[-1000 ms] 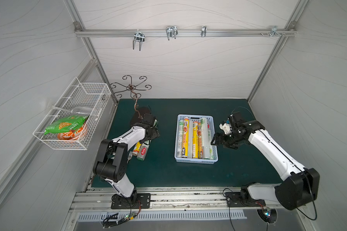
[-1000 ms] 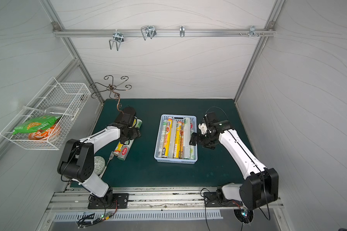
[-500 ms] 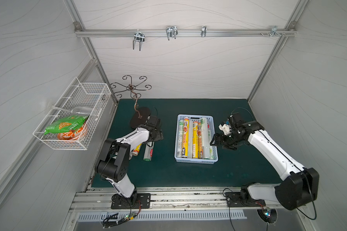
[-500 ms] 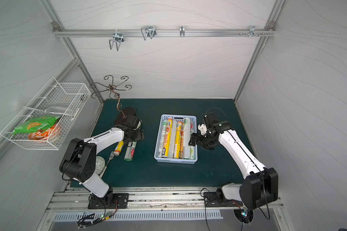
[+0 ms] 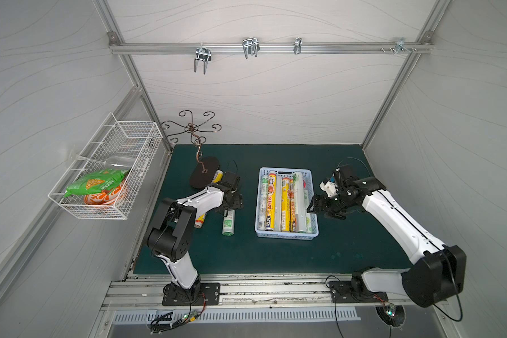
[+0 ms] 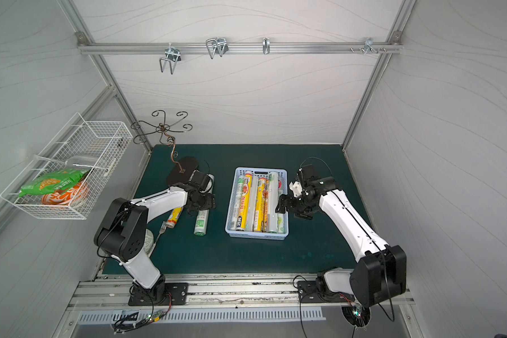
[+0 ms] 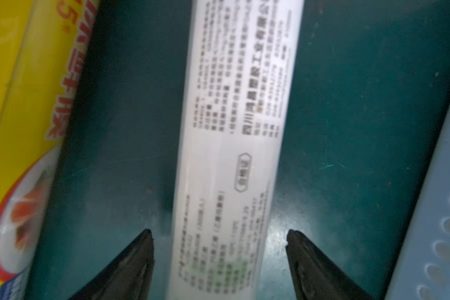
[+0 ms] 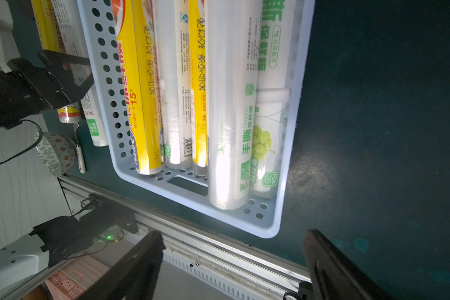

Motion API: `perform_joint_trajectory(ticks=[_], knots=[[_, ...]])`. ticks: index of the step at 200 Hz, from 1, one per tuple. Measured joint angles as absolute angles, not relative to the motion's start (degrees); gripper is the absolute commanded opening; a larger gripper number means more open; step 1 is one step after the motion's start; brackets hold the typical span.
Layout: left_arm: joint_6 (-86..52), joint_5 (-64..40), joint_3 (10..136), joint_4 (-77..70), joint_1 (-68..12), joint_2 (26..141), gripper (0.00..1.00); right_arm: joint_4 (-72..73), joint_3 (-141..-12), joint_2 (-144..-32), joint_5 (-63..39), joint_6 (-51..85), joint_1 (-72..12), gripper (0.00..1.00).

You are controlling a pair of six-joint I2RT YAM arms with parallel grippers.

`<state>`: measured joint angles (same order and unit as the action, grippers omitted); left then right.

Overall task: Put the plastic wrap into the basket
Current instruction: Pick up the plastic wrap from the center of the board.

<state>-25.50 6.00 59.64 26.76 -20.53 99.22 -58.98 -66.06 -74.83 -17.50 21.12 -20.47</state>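
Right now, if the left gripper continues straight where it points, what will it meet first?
Probably the white green-printed plastic wrap roll on the dark green mat; the left gripper straddles it, jaws open.

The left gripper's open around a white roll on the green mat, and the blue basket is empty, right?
Not empty: the right wrist view shows the blue basket holding several plastic wrap rolls. The rest stands: the left gripper is open around the white roll on the green mat.
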Motion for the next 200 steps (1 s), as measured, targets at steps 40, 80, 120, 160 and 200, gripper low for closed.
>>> perform_joint_trajectory(ticks=[40, 80, 120, 160, 200], knots=[[-25.43, 4.89, 59.81, 26.72, -20.53, 100.64, 0.67, -59.29, -66.5, -74.83, -16.86, 20.97, -20.47, 0.89], [-25.04, 4.01, 60.25, 27.11, -20.69, 101.95, 0.53, -60.14, -67.05, -74.83, -16.6, 20.93, -20.47, 0.89], [-25.5, 3.79, 60.4, 27.59, -21.06, 101.93, 0.43, -60.53, -67.13, -74.13, -16.67, 20.88, -20.47, 0.88], [-26.04, 3.53, 60.4, 30.44, -22.33, 99.72, 0.39, -60.07, -65.71, -71.81, -19.35, 20.51, -20.47, 0.88], [-27.51, 4.64, 60.75, 34.15, -26.04, 94.04, 0.38, -58.61, -62.85, -67.11, -20.27, 22.7, -20.47, 0.88]])
